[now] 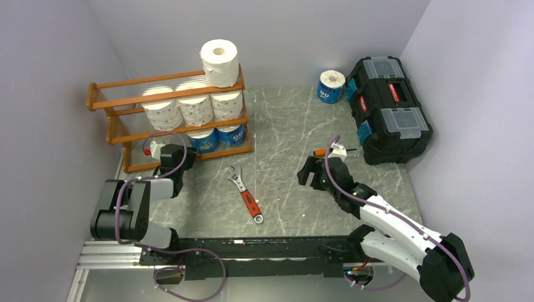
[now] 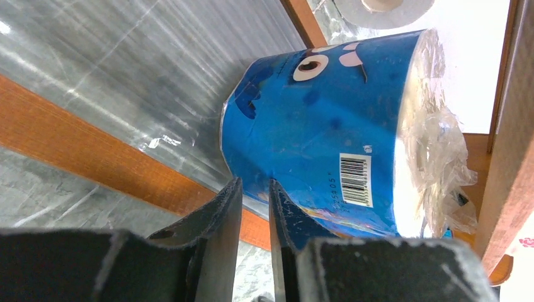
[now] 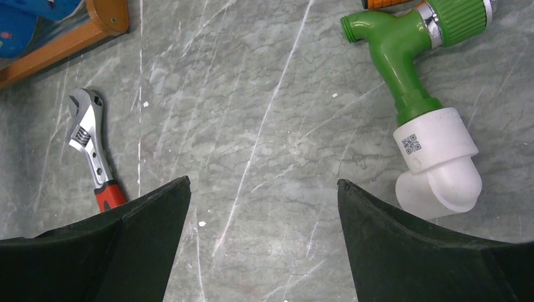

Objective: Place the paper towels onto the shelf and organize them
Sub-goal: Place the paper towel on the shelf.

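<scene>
Ideally the blue-wrapped roll (image 2: pixel 315 126) is nudged squarely into the shelf (image 2: pixel 94 148) with left fingers (image 2: pixel 220 245) together and empty, right fingers (image 3: pixel 126 245) apart.

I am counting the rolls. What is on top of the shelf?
One white paper towel roll stands upright at the right end of the shelf top. What lies beneath it is covered.

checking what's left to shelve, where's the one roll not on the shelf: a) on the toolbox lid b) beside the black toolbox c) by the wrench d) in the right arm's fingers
b: the blue-wrapped roll stands right beside the black toolbox, at the far edge.
</scene>
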{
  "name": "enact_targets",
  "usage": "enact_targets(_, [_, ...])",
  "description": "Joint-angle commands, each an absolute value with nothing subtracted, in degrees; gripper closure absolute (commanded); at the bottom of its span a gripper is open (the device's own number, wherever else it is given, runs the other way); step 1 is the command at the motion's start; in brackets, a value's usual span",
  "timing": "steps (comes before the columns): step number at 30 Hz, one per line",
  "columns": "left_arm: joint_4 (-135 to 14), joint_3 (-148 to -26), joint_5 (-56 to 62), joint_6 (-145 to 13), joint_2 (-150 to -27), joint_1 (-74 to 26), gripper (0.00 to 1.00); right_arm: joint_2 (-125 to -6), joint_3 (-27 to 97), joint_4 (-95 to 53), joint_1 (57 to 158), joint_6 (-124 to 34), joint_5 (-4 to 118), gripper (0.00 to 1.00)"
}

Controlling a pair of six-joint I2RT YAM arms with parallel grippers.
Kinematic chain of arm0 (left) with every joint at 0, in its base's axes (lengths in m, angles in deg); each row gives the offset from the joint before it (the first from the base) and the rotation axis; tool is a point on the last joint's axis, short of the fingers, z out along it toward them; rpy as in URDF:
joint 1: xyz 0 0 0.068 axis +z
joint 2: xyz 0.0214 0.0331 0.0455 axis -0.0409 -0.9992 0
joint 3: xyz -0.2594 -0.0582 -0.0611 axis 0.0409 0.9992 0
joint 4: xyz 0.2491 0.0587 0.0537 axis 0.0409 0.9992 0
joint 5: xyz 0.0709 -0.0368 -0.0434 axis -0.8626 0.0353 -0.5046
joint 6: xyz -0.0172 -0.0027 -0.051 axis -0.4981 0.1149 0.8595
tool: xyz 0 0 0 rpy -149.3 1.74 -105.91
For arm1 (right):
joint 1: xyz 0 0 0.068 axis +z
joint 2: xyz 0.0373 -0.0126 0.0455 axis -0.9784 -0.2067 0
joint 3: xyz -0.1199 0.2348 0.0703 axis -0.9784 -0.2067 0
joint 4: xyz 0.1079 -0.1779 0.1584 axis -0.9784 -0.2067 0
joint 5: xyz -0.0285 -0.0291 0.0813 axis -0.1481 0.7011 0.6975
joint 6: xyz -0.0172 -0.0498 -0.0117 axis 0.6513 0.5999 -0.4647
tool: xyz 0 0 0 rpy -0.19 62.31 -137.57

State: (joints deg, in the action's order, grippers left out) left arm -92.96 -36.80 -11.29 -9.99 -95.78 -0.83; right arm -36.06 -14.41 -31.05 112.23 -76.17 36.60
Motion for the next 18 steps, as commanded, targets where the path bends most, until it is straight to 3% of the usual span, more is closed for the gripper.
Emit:
enact_targets(1, [-97.2,-39.7,-10.5,-9.0,-97.0,-0.8,0.72,-36.2,-13.7,-30.3,112.1,-76.4,35.7,0.11])
enact_targets(11, [-99.3,-39.4,-10.1,-9.1,-97.4,-1.2,0.71,-36.3,-13.3,-30.9,112.1,-76.5,35.2,0.11])
enact_targets(18, [-82.8,-37.3,-18.2,-11.2,-82.3,-0.8,0.64,-36.7,-12.1,-31.2,112.1,-76.2,34.6,0.11])
